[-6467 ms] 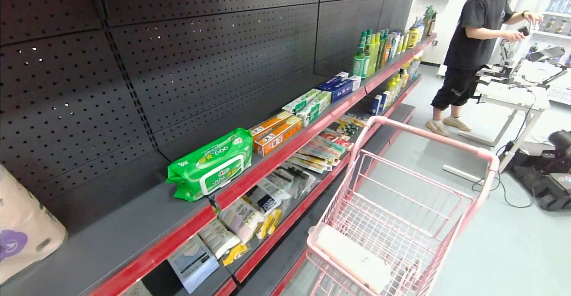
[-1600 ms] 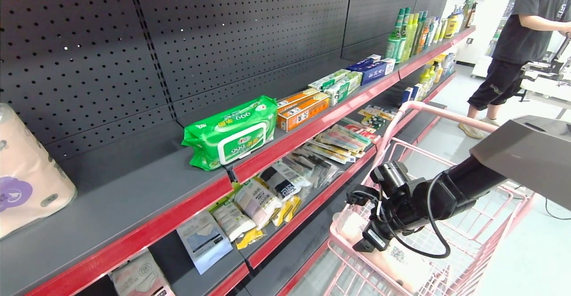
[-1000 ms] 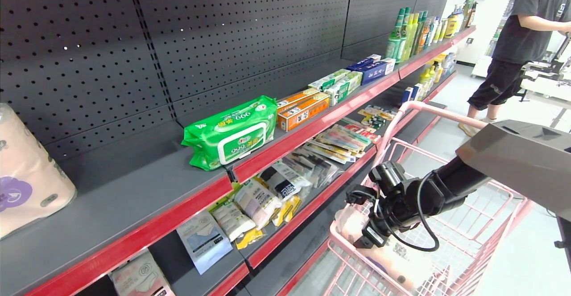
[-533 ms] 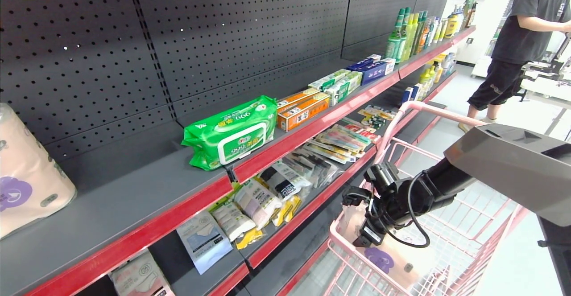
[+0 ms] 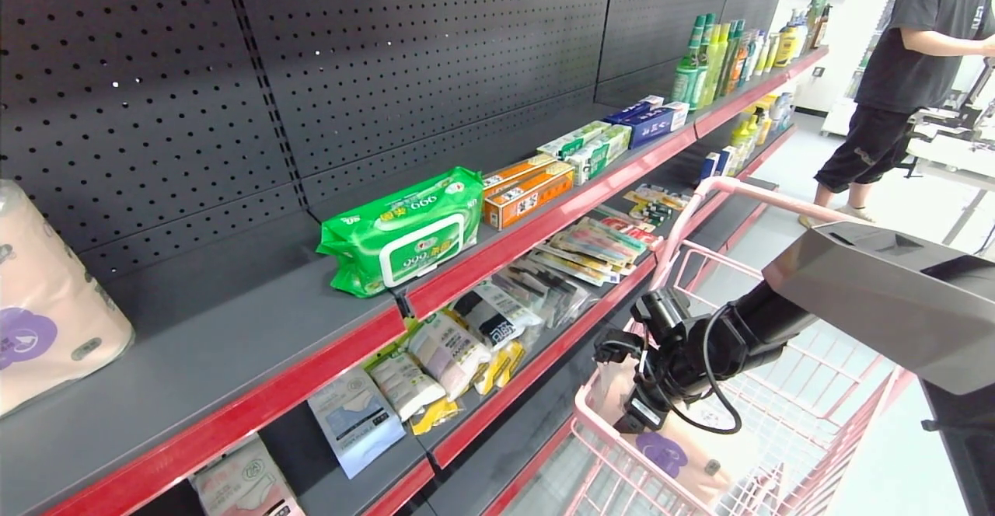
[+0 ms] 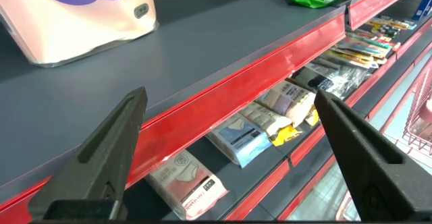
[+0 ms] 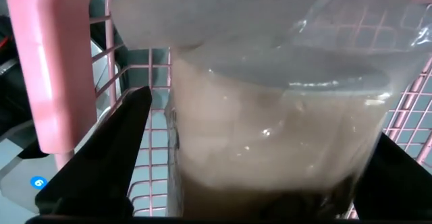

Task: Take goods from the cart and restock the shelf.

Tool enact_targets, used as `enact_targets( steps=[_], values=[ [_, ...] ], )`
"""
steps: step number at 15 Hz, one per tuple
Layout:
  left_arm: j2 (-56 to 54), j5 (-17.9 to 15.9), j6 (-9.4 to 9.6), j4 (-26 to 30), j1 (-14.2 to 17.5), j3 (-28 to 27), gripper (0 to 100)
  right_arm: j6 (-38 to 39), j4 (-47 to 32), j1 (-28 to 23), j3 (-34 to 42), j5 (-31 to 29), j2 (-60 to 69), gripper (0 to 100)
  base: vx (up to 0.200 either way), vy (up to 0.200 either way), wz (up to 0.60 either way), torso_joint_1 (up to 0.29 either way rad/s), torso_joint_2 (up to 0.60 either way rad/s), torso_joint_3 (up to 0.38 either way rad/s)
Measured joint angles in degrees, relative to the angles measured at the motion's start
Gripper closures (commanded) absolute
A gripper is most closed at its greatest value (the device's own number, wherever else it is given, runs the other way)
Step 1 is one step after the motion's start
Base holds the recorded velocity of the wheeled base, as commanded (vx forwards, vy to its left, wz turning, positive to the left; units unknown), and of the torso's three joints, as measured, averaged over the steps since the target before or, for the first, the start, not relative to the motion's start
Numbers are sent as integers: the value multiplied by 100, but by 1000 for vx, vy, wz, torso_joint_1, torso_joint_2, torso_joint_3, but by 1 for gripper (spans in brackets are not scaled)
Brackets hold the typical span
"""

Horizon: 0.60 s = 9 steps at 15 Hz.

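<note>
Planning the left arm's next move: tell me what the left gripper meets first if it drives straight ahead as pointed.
Probably the shelf's red front edge: the open left gripper aims at it, with packets lying just beneath that line. Depth is unclear.

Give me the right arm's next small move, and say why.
Probably lift straight up. The right hand grips the toilet paper pack low inside the pink cart, beside its near rim; the pack must clear that rim before it can go to the bare shelf next to the matching pack.
</note>
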<state>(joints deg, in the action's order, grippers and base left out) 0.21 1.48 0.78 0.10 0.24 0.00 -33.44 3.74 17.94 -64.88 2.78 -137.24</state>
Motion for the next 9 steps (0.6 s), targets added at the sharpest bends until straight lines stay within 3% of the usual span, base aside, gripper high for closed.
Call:
enact_targets(
  steps=[2, 3, 9],
  values=[
    [0, 0, 0, 0, 0, 0, 0, 13, 0, -6, -4, -2, -40, 0, 0, 0, 0, 0, 0, 0],
    [0, 0, 1, 0, 0, 0, 0, 21, -2, -6, -11, -2, -61, 100, 0, 0, 0, 0, 0, 0],
    [0, 0, 0, 0, 0, 0, 0, 68, -13, -65, 52, -67, -112, 100, 0, 0, 0, 0, 0, 0]
  ],
)
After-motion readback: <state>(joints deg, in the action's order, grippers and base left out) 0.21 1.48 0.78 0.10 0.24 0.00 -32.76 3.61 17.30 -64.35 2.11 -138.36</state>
